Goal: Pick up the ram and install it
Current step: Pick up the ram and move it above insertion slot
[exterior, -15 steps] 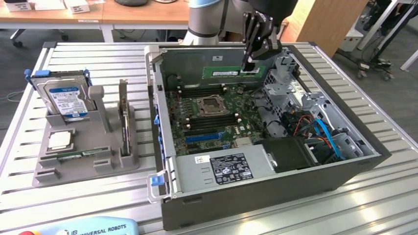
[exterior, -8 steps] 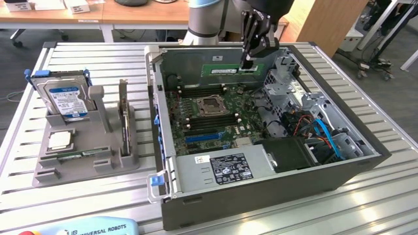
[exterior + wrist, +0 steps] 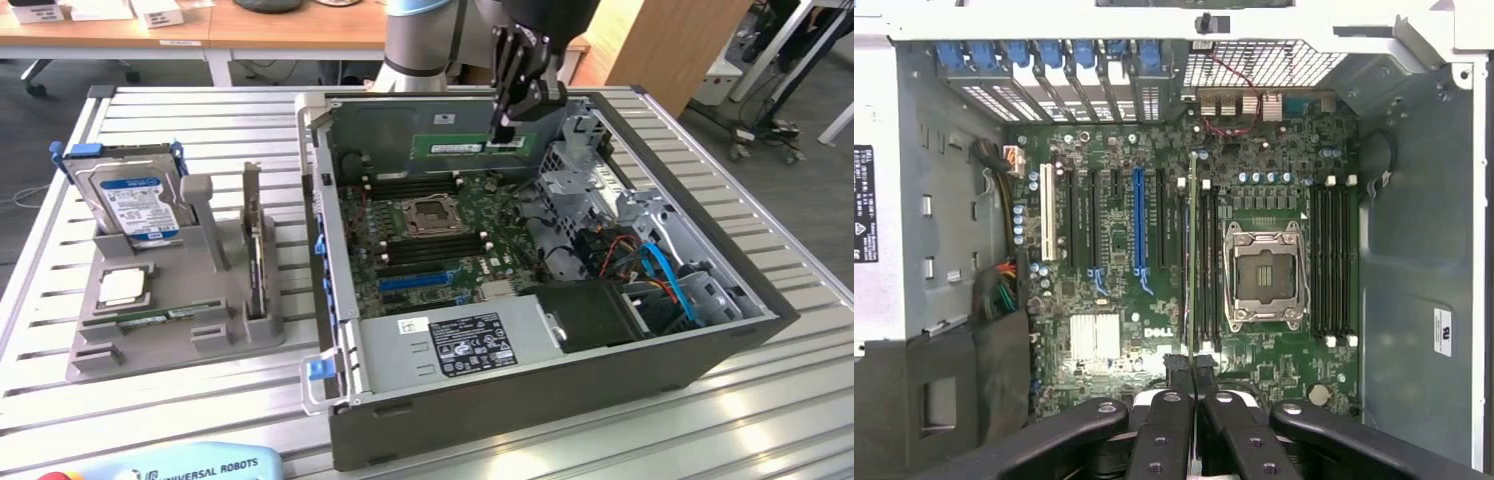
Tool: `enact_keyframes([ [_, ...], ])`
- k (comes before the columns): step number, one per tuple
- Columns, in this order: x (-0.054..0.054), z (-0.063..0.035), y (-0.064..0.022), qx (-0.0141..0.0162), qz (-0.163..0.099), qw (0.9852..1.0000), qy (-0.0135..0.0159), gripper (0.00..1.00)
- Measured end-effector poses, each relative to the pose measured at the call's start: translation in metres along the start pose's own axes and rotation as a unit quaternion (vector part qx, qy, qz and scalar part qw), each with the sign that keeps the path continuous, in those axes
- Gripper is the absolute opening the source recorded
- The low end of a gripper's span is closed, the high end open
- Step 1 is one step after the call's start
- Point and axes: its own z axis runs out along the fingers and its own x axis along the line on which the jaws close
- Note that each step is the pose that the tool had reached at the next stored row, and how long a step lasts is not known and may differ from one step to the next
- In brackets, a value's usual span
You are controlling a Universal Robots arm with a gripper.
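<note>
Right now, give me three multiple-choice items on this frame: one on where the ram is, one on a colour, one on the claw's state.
1. The ram is: A on the grey holder; B above the open PC case; C on the table slats.
2. The label on the hard drive is: A red; B blue; C yellow.
3. The claw is: A wide open; B shut on the ram; C shut on the hard drive.
Key: 1 B, it hangs over the motherboard; 2 B, the blue sticker faces the exterior view; 3 B, it pinches the stick's edge.
</note>
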Motion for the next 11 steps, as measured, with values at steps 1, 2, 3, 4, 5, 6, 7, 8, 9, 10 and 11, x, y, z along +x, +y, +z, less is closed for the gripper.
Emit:
enact_keyframes([
  [1,0.0,0.0016,-0.0001,0.0,0.0,1.0,-0.0001,0.11],
  [2,-0.001,0.0032,-0.0001,0.0,0.0,1.0,-0.0002,0.11],
  [3,-0.001,0.0046,-0.0002,0.0,0.0,1.0,-0.0001,0.11],
  [4,-0.001,0.006,-0.0003,0.0,0.0,1.0,-0.0001,0.11],
  [5,-0.001,0.0075,-0.0003,0.0,0.0,1.0,0.0,0.11],
  [6,-0.002,0.0091,-0.0004,0.0,0.0,1.0,0.0,0.11],
  [7,-0.002,0.0108,-0.0004,0.0,0.0,1.0,0.0,0.11],
  [8,-0.002,0.0125,-0.0005,0.0,0.0,1.0,0.0,0.11],
  [9,-0.002,0.0141,-0.0006,0.0001,0.0,1.0,-0.0001,0.11],
  [10,-0.002,0.0152,-0.0006,0.0,0.0,1.0,-0.0001,0.11],
  [11,-0.002,0.0157,-0.0006,0.0,0.0,1.0,-0.0001,0.11],
])
